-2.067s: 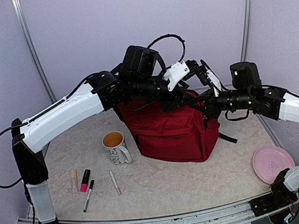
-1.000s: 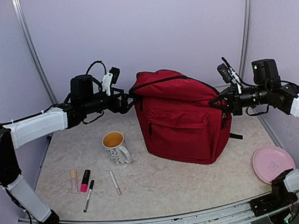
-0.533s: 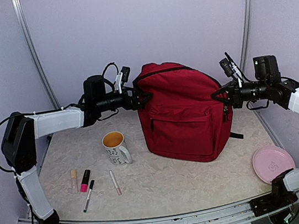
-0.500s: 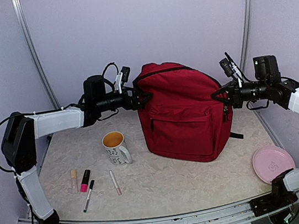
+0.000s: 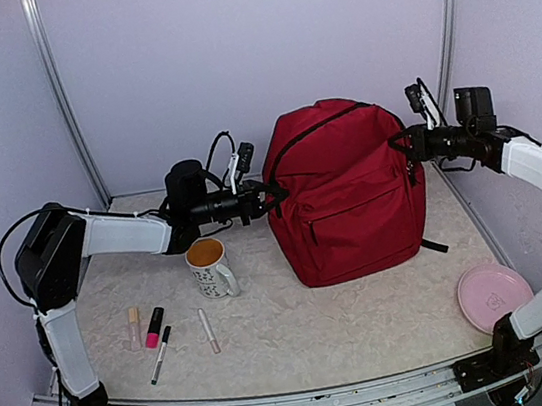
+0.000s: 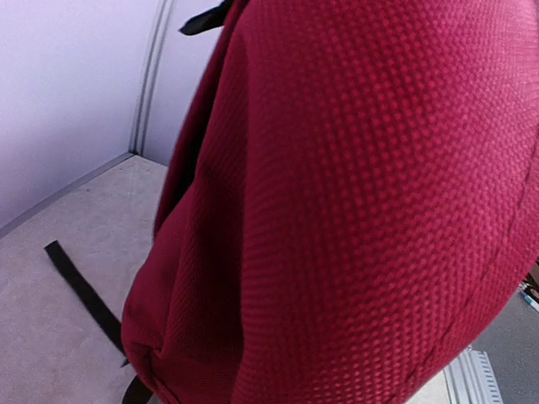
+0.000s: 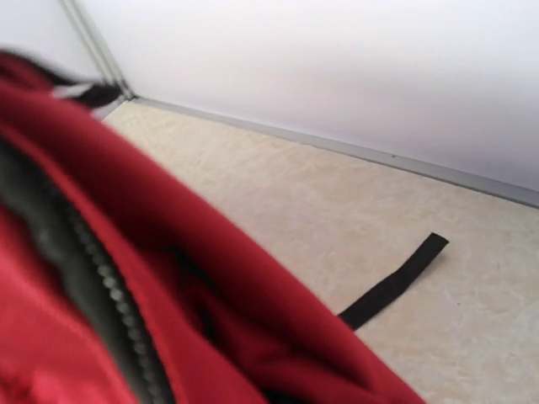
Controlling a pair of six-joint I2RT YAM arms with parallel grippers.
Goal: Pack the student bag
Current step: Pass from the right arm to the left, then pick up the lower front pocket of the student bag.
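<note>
The student bag [image 5: 350, 192], dark red with black zips, stands upright at the back centre-right of the table. My left gripper [image 5: 272, 195] is shut, with its tips against the bag's left side at mid height. Whether any fabric is pinched I cannot tell. The left wrist view is filled by the bag's red weave [image 6: 354, 210], and my fingers do not show there. My right gripper [image 5: 406, 141] is shut on the bag's upper right edge near the zip. The right wrist view shows blurred red fabric [image 7: 126, 278] and a black zip track.
A patterned mug [image 5: 210, 268] stands just left of the bag under my left arm. A beige tube [image 5: 134, 328], a pink marker [image 5: 154, 326] and two pens [image 5: 208, 330] lie front left. A pink plate [image 5: 494, 295] lies front right. A black strap [image 5: 434, 245] trails from the bag.
The bag has been stood more upright and shifted right and back. My left gripper followed it rightward and closed. My right gripper moved back, still on the bag.
</note>
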